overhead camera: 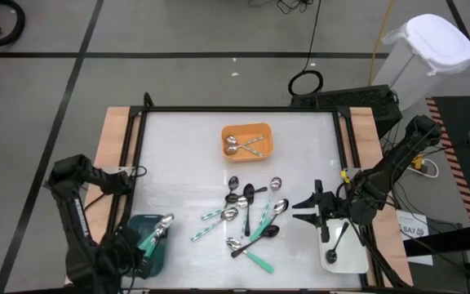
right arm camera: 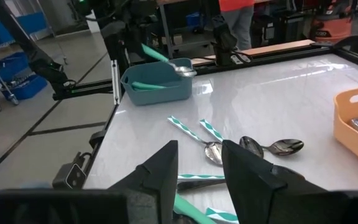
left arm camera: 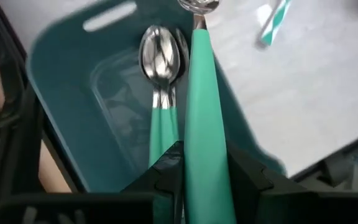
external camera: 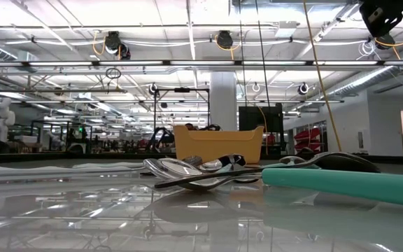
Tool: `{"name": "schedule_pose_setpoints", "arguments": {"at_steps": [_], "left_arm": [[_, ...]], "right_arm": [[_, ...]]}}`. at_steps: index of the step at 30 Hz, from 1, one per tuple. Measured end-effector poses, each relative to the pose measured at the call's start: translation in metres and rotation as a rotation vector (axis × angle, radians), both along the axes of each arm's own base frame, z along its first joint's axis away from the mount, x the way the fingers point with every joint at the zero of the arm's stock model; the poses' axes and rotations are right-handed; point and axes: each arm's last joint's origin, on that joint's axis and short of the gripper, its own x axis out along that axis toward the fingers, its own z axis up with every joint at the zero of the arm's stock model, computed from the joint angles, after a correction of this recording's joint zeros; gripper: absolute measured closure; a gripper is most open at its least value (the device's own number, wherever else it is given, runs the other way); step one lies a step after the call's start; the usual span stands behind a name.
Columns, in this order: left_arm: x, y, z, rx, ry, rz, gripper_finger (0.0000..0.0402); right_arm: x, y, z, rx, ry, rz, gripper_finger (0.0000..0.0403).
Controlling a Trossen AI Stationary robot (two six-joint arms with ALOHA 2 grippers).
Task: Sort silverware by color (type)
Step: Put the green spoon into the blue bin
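Observation:
My left gripper hangs over the teal tray at the table's near left corner, shut on a teal-handled spoon. At least two more teal-handled spoons lie in that tray. Several spoons, teal-handled, silver and black, lie mixed in the table's middle. The orange tray at the far middle holds silver spoons. The white tray at the near right holds a black spoon. My right gripper stands open and empty above the table, just left of the white tray. My left gripper pinches the spoon's teal handle between its two fingers, coming from above and pointing steeply down. The silver bowl end sticks out past the fingers toward the table's middle. The spoon is lifted clear, slanting above the teal tray.
Striped teal-and-white handles lie on the bare tabletop between the teal tray and the pile. A dark frame borders the tabletop. Bare table lies along the far left and around the orange tray.

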Motion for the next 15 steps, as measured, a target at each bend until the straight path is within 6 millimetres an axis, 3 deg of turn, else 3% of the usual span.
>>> {"name": "schedule_pose_setpoints", "arguments": {"at_steps": [9, 15], "left_arm": [[0.016, 0.009, 0.006, -0.037, 0.083, 0.071, 0.0322], [0.018, 0.009, 0.037, -0.069, 0.072, 0.078, 0.0322]], "right_arm": [[0.000, 0.000, 0.000, -0.017, -0.001, 0.003, 0.0282], [0.000, 0.000, 0.000, -0.024, -0.002, 0.004, 0.0282]]}}
